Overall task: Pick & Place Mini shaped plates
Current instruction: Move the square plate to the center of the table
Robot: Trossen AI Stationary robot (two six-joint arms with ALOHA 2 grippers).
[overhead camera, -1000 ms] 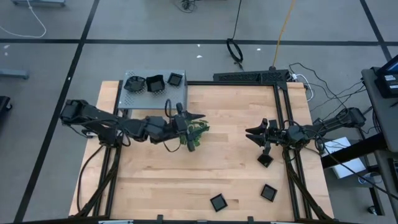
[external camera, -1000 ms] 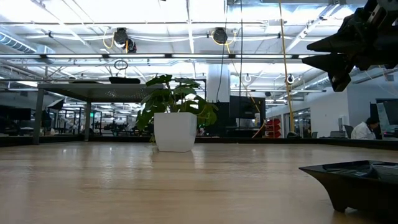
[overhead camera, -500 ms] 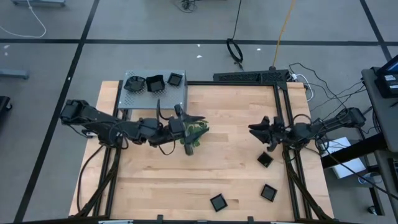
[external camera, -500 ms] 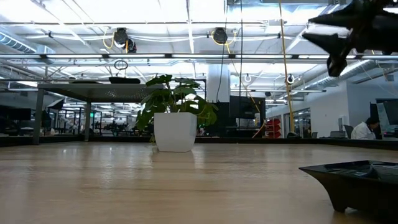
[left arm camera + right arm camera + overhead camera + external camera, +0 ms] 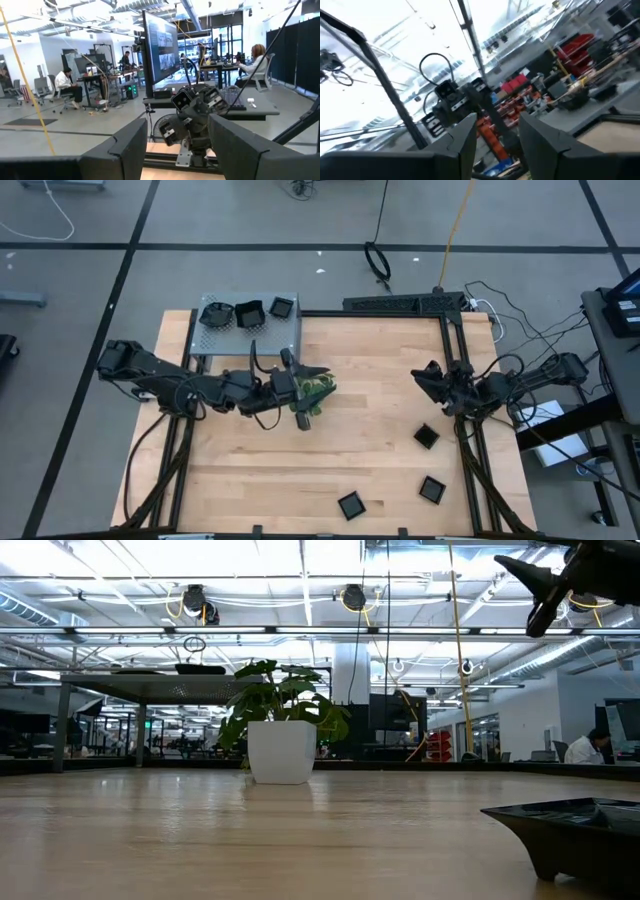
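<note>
Left pincer: fingers apart, empty, over the plant.
Right pincer: fingers apart, empty, raised near the surface's right edge.
Plates: three on the surface below the right pincer; three on the metal box beyond the plant.

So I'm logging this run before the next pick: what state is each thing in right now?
Left gripper: fingers open, empty, above the plant sprig.
Right gripper: fingers open, empty, raised near the table's right edge.
Three plates on the grey box: resting on top, at its far edge.
Plate below the right gripper: on the table, untouched.
Two front plates: flat on the table, apart.
</note>
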